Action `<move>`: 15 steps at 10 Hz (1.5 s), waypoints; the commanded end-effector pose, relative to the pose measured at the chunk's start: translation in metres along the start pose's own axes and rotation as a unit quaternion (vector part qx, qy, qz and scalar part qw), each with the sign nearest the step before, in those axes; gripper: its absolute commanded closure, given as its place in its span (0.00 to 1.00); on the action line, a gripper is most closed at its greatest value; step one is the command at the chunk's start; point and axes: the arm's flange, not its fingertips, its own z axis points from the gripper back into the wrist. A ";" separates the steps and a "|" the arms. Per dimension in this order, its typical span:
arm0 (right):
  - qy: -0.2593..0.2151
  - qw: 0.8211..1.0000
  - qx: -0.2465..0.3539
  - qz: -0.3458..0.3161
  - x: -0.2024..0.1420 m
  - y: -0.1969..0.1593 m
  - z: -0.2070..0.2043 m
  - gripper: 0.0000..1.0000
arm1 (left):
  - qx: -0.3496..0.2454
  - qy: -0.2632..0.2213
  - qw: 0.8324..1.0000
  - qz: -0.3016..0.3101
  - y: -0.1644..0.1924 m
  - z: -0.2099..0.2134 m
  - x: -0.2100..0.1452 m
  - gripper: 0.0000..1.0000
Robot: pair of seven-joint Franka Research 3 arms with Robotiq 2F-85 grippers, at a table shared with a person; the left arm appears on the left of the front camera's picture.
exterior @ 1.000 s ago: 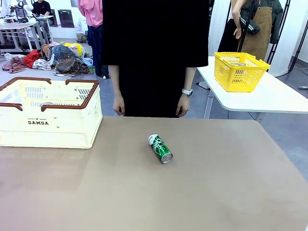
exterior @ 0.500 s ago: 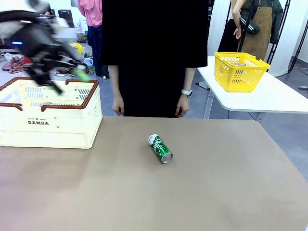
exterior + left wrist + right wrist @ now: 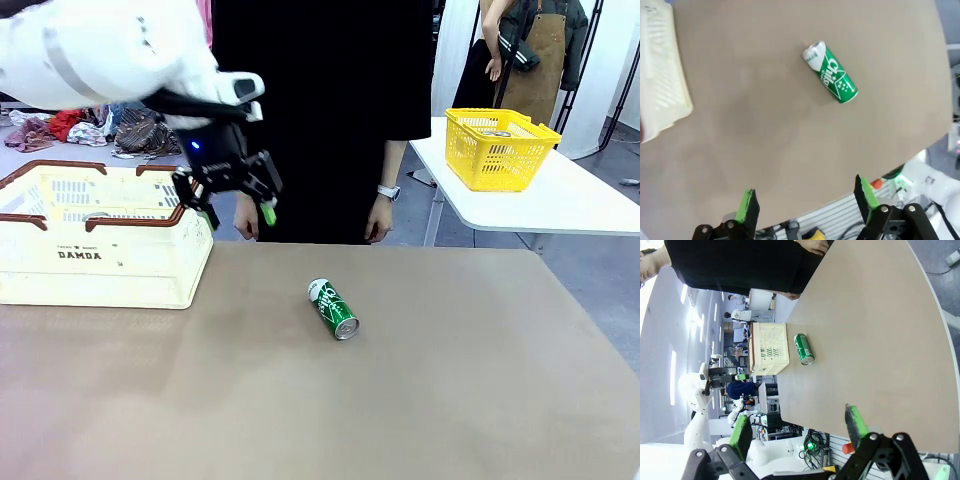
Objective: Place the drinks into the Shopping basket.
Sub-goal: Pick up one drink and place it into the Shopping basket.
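Table [image 3: 480,400]: tan, near edge cut off. Shopping basket [image 3: 100,250] far-left on it, left side cropped, inside mostly hidden by near wall. Left gripper [image 3: 238,212] in air by basket's right rim, fingers wide, nothing btwn. Right gripper [image 3: 797,422] wide too, beyond table edge. Green can [image 3: 333,308] on its side mid-table, well apart from basket.

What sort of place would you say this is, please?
Probably a robotics lab staged with shopping props, not a shop: a white robot arm reaches over the table, clothes lie heaped on the floor, and a yellow basket sits on a second table.
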 end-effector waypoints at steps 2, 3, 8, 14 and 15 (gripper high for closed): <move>-0.005 1.000 0.010 0.012 0.002 0.001 0.000 0.00 | 0.000 0.000 1.000 0.000 0.000 0.000 0.000 0.00; -0.005 1.000 0.010 0.012 0.002 0.001 0.000 0.00 | 0.000 0.000 1.000 0.000 0.000 0.000 0.000 0.00; -0.005 1.000 0.010 0.012 0.002 0.001 0.000 0.00 | 0.001 -0.009 0.999 0.052 -0.038 -0.058 0.019 0.00; -0.005 1.000 0.010 0.012 0.002 0.001 0.000 0.00 | 0.115 0.042 0.990 0.074 -0.143 -0.179 0.075 0.00; -0.005 1.000 0.010 0.012 0.002 0.001 0.000 0.00 | 0.123 0.014 0.987 0.104 -0.137 -0.176 0.081 0.00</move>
